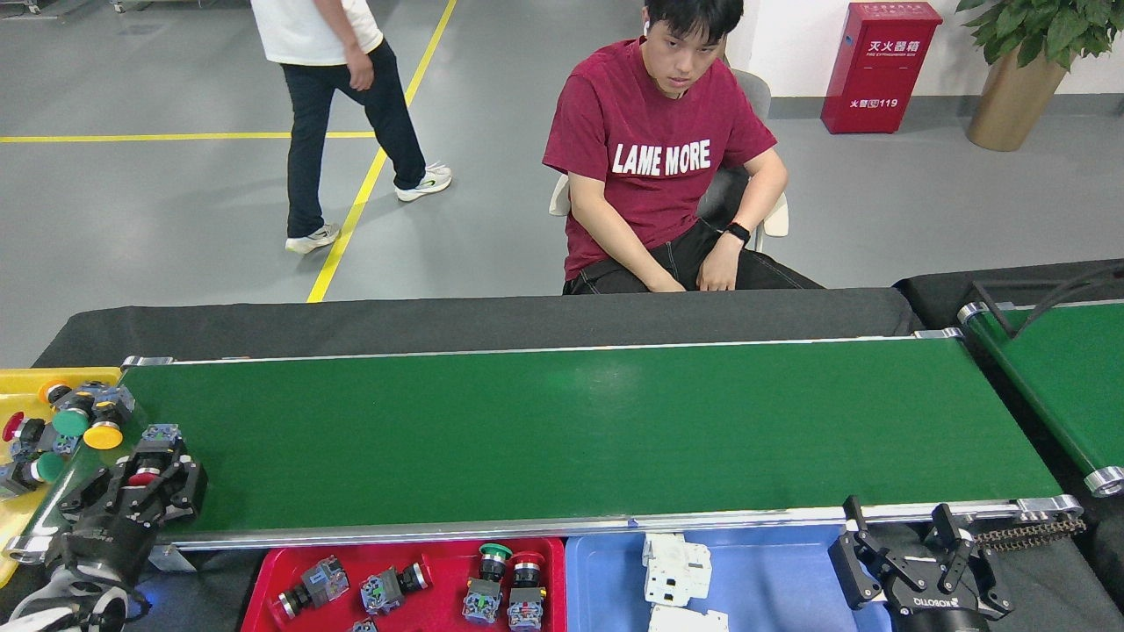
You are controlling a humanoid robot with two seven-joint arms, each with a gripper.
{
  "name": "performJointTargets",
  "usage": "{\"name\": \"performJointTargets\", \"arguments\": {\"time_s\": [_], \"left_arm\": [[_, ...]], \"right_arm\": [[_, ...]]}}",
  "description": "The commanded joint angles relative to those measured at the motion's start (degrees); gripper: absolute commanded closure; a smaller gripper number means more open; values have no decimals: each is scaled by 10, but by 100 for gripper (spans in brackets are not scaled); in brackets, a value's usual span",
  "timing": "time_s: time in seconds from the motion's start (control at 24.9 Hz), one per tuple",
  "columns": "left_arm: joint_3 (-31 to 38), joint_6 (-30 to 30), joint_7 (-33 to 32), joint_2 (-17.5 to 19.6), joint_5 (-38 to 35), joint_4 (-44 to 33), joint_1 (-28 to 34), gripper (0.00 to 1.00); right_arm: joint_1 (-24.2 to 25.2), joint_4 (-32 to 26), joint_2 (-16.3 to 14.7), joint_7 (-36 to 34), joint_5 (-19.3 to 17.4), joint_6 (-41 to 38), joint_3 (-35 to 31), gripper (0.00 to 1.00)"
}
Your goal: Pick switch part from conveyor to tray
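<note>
Closing on the red-capped switch part [143, 475] at lower left of frame, the left end effector [140, 485] has fingers either side of it on the conveyor [580, 430]; firm grip or not, can't tell. To do it well: squeeze the body, not the cap, lift straight up, then swing to the red tray [263, 584] at bottom, w/ four-odd switches inside. Blue tray [773, 579] beside it holds white breakers. Yellow tray [18, 527] at far left has more switches. Right end effector [909, 562], lower right, sits open and empty.
</note>
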Motion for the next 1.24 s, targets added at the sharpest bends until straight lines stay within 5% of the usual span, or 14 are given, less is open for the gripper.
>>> {"name": "performJointTargets", "arguments": {"time_s": [0.0, 0.12, 0.16, 0.2, 0.24, 0.56, 0.72, 1.2], "left_arm": [[-1, -87, 1, 2, 13, -92, 55, 87], [-16, -103, -23, -24, 14, -198, 155, 64], [-25, -103, -44, -38, 14, -220, 174, 42], [-27, -103, -59, -53, 13, -236, 183, 7], [-27, -103, -61, -66, 13, -243, 186, 0], [49, -103, -61, -125, 16, -252, 188, 0], [142, -30, -61, -162, 12, -240, 189, 0], [145, 29, -65, -158, 1, -232, 158, 0]], "right_arm": [[-6, -9, -2, -3, -1, -2, -3, 2], [-8, -9, -1, -3, -1, -2, -3, 2], [-7, -9, -1, -3, -1, -2, -3, 2], [-7, -9, -1, -4, -1, -2, -3, 2], [-7, -9, -2, -4, -1, -2, -3, 2], [-7, -10, -2, -4, -1, -2, -3, 2], [-7, -10, -3, -4, -1, -2, -4, 2], [-9, -10, -3, -4, -1, -4, -3, 2]]}}
